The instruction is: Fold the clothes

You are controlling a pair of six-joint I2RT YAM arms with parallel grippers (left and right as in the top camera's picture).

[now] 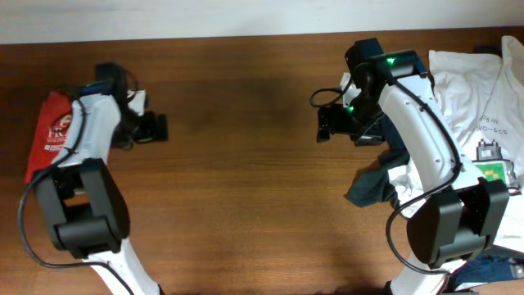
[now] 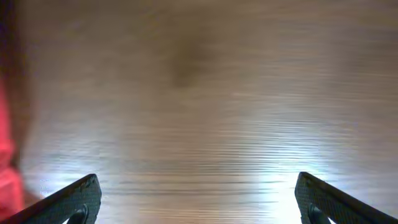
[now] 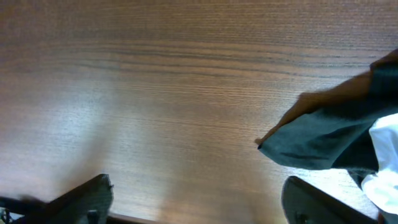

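Both hang spread apart and empty above the worktop, left gripper and right gripper; orange-red T-shirt folded far left, navy garment overlapping white T-shirt far right, so likely snag is one pinch lifting both layers together.

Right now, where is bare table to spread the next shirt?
The bare table is widest in the middle, between the left gripper and right gripper. Crowded: the right side, piled with the white T-shirt and dark navy garment; the orange-red T-shirt takes the left edge.
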